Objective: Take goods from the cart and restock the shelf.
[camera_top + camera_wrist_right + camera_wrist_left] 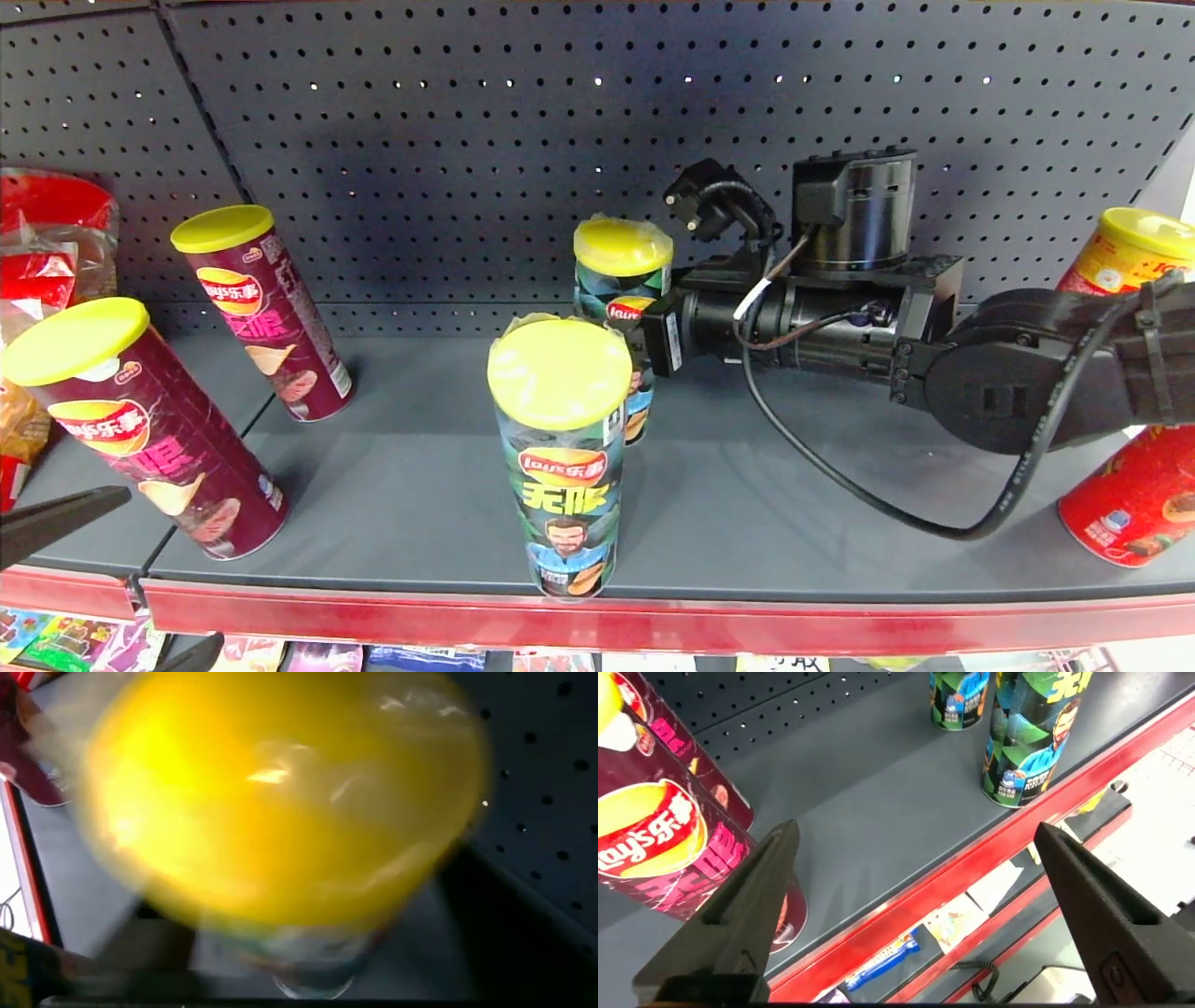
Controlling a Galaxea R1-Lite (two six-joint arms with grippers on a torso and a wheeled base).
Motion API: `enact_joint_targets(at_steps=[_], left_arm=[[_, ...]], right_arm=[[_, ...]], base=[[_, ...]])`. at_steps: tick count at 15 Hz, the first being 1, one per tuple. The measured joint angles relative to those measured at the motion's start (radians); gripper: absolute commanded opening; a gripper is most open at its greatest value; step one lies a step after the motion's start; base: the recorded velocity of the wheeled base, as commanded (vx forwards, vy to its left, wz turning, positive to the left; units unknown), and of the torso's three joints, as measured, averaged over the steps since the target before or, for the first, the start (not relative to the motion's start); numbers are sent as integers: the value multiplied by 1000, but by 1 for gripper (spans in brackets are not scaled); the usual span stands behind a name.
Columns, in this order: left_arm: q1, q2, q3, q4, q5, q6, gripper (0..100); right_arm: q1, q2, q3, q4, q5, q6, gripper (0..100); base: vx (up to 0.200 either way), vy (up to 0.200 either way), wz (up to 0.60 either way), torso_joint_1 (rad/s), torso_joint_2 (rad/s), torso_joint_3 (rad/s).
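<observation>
Your shelf (420, 485) is a grey deck backed by dark pegboard (467, 140) and edged with a red front lip (653, 621), and it carries upright tubes of crisps with yellow lids. Your right claw (644, 359) comes in from the right and sits against the rear green can (621, 280), level with its upper half. The can's yellow lid is right in front of the wrist camera, and you cannot tell whether the claw is clamped on it or only beside it. The front green can (563, 467) stands just this side of that claw, nearer the lip, apart from the rear one. Two red cans (1130, 504) stand behind the right arm. Your left claw (915, 831) hangs wide apart with nothing in it, out before the lip. The near maroon can (140, 429) stands just beside it on the deck, the far maroon can (266, 313) farther back toward the pegboard. Small packets (887, 957) lie on the tier below it.
</observation>
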Motion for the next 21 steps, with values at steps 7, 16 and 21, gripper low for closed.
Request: enact_joint_targets(at_steps=[7,16,21], left_arm=[[0,6,32,0,1,1,100],[0,-12,113,2,2,-1,100],[0,-64,148,4,19,-3,100]], right_arm=[[-1,-139,167,-3,-43,3,100],[-7,-661,700,16,-163,0,100],[-11,-1005,769,376,-205,-1,100]], base=[[0,0,0,0,0,0],[0,0,0,0,0,0],[0,0,0,0,0,0]])
